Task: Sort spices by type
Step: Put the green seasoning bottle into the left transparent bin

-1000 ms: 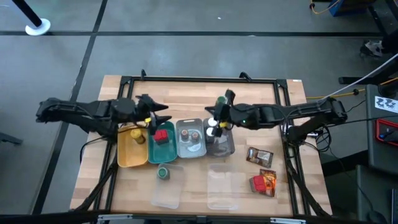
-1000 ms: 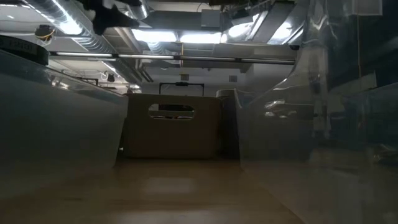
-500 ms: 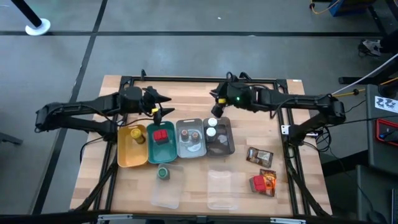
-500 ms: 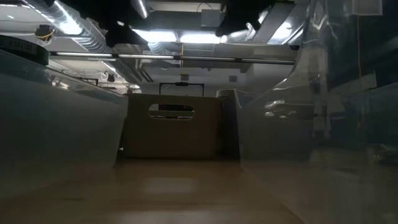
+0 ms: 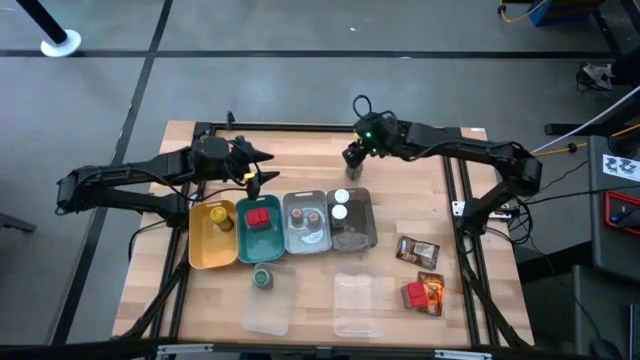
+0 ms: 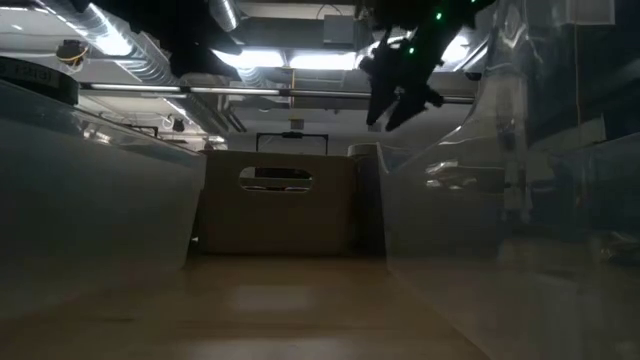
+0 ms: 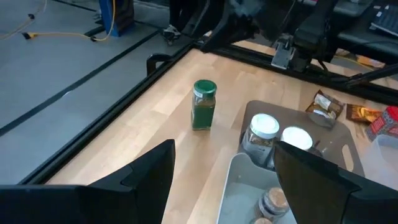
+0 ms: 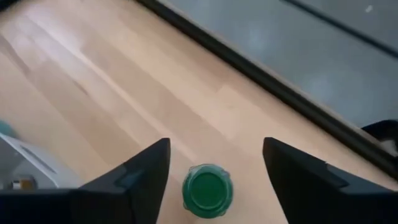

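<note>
Wooden table (image 5: 300, 150) with a black frame rail along its edges; the far strip behind the trays is mostly bare wood, and the near right part is open too. Row of four trays mid-table: yellow tray (image 5: 203, 253), teal tray (image 5: 268, 248), light grey tray (image 5: 315, 238), dark grey tray (image 5: 364, 238), packed edge to edge. Two clear trays stand on the near side. Right hand (image 5: 356, 153) is over the far middle of the table near the back rail, fingers spread; in the right wrist view the green-capped jar (image 8: 207, 190) stands upright on bare wood directly between and below the two fingers, not gripped as far as the view shows, with free wood all round it. Left hand (image 5: 258, 172) hovers just behind the teal tray, fingers spread, nothing between them. Two white-capped jars (image 5: 340, 204) sit in the dark grey tray, two brown-capped jars (image 5: 305, 215) in the light grey one, a red box (image 5: 260, 219) in the teal, a yellow-labelled jar (image 5: 218, 217) in the yellow. A second green jar (image 5: 262, 277) stands in the left clear tray, just in front of the teal tray. Pouches (image 5: 417, 250) and a second red box (image 5: 416, 295) lie near the right edge, well apart from both hands.
</note>
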Available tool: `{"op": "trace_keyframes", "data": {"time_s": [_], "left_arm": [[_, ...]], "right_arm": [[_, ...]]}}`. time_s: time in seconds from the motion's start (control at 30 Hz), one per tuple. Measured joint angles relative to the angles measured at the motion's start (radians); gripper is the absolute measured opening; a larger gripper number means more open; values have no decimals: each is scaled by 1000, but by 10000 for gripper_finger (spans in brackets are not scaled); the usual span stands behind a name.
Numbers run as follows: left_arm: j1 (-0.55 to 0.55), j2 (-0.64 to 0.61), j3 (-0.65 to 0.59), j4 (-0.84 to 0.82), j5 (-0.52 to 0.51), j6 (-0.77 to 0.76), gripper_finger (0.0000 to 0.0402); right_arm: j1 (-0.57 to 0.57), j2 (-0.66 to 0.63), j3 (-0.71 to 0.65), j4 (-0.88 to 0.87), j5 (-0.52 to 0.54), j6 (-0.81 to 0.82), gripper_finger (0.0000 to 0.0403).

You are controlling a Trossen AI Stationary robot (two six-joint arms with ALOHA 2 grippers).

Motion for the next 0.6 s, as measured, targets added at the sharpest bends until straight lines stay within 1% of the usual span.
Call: {"op": "trace_keyframes", "data": {"time_s": [0.1, 0.2, 0.33, 0.6], "left_arm": [[0, 0, 0, -29, -1, 0, 255], [0, 0, 0, -60, -1, -1, 255], [0, 0, 0, -85, -1, -3, 255], [0, 0, 0, -92, -1, -4, 255]], "right_arm": [[-16, 41, 0, -3, -42, -1, 268], [-15, 85, 0, -3, -48, -1, 276], [-14, 131, 0, -2, -67, -11, 277], [-15, 192, 0, -12, -67, -12, 276]]}}
